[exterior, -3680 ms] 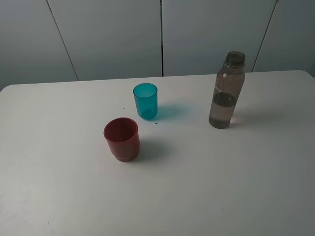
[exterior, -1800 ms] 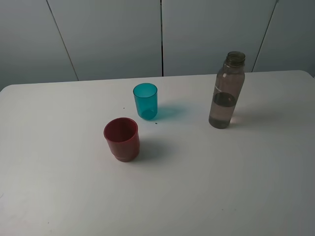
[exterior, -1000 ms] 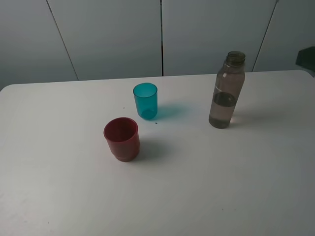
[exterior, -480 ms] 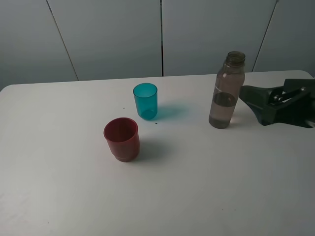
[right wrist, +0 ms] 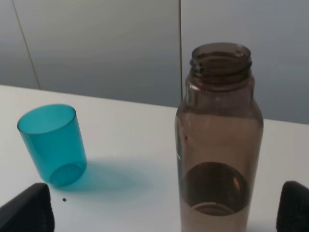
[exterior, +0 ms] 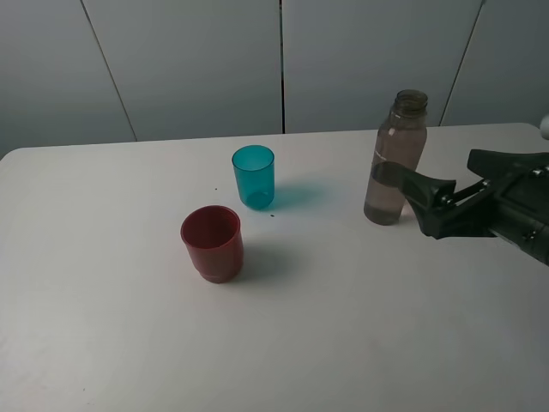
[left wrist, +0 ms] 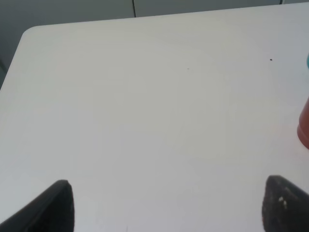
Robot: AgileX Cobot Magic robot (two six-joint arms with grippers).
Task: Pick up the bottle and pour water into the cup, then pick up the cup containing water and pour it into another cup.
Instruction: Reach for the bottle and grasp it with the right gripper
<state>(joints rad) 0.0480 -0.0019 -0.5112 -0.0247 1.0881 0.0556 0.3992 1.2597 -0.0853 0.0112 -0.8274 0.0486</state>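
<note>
The bottle (right wrist: 219, 145) stands upright and uncapped on the counter (exterior: 343, 326). It is smoky grey-brown and see-through, with water filling roughly its lower third. Slim and smooth, it will likely want a firm squeeze at mid-body. It sits just ahead of the right fingers (exterior: 433, 196), within the span between them but nearer one, untouched. Those fingers are spread wide and hold nothing. This looks like the reach for the first pick-up. Next they should advance until the body lies between them, then close. The teal cup (exterior: 254, 176) stands left of the bottle, the red cup (exterior: 212, 242) further left and nearer. The left fingers (left wrist: 60, 203) are spread and empty.
</note>
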